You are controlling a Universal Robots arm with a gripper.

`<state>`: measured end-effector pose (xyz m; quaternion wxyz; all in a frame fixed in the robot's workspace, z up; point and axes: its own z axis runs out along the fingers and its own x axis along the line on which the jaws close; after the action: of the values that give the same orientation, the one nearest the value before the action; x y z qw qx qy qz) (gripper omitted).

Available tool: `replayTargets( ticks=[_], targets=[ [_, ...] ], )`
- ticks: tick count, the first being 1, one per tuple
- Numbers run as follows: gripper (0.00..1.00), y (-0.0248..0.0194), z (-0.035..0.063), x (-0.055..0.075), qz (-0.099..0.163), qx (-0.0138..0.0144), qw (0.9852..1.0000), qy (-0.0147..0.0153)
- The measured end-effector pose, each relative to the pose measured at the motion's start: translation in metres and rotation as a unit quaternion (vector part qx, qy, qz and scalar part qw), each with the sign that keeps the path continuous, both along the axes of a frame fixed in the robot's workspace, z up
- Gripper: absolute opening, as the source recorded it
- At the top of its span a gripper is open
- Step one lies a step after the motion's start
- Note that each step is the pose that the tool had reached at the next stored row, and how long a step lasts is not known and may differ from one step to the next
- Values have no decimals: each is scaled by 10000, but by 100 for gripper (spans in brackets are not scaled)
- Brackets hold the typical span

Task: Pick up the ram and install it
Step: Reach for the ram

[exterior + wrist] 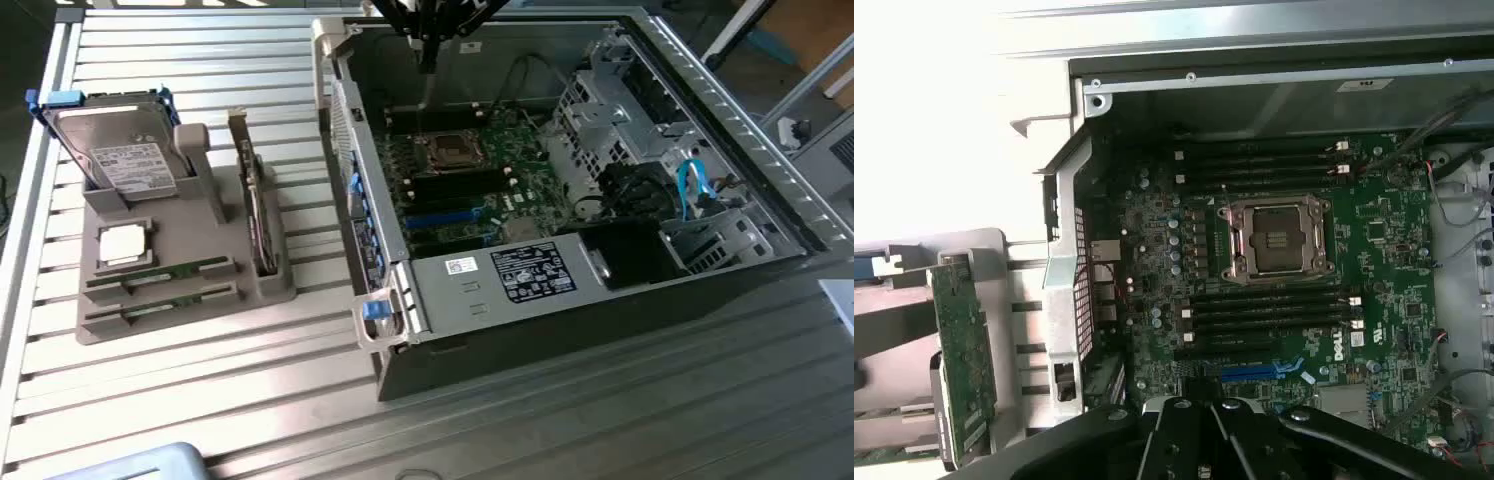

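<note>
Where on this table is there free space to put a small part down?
Free: the slatted table nearer the exterior camera than the gray holder and computer case; also the narrow strip between them. Crowded: the holder's slots and the motherboard.

light: falling unevenly over table (200, 400) | glare: blowing out white beside case (1079, 190) in wrist view | shadow: lying deep inside case, dimming motherboard (1384, 240) | sheen: glinting softly off table in exterior view
</note>
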<state>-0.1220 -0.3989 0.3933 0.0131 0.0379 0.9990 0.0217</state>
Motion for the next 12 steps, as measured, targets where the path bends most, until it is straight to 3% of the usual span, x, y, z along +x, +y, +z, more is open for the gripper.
replayTargets(
  ticks=[12],
  targets=[
    [11,0,0,-1,0,0,10000,0]
  ],
)
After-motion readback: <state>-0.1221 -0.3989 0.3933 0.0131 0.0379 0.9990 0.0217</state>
